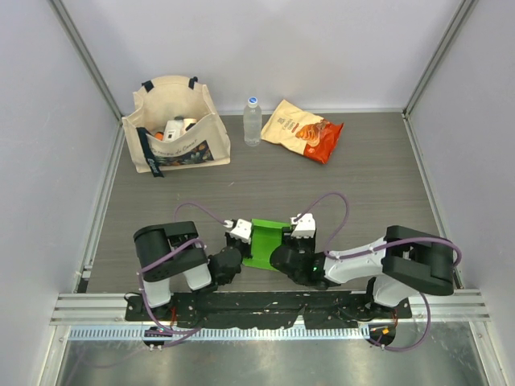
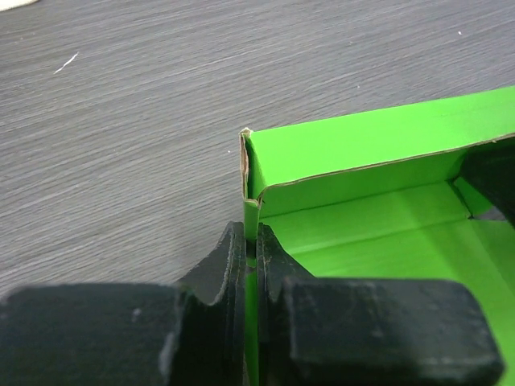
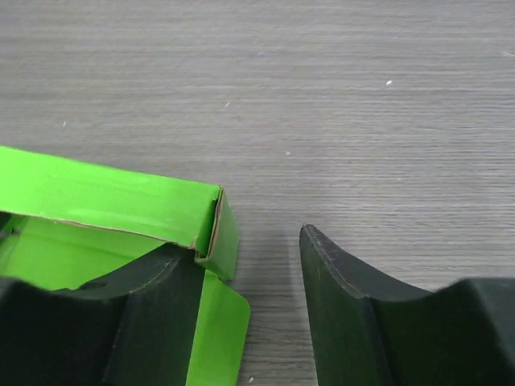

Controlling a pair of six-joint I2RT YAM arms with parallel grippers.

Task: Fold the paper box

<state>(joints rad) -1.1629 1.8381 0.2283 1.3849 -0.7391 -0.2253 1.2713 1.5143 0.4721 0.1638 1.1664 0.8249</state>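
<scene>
The paper box (image 1: pixel 265 241) is a bright green shallow tray lying on the grey table between my two grippers, near the front edge. My left gripper (image 2: pixel 251 241) is shut on the box's left side wall (image 2: pixel 251 217), card pinched between the fingers. The box's far wall and floor (image 2: pixel 386 233) show to its right. My right gripper (image 3: pixel 245 257) is open at the box's right end: its left finger (image 3: pixel 153 297) is inside the tray against the corner (image 3: pixel 217 229), its right finger (image 3: pixel 346 289) is outside over bare table. A loose green flap (image 3: pixel 217 330) lies between them.
A canvas tote bag (image 1: pixel 175 126) with items inside stands at the back left. A clear water bottle (image 1: pixel 253 121) stands at the back middle. An orange snack bag (image 1: pixel 304 129) lies to its right. Grey walls enclose the table on three sides.
</scene>
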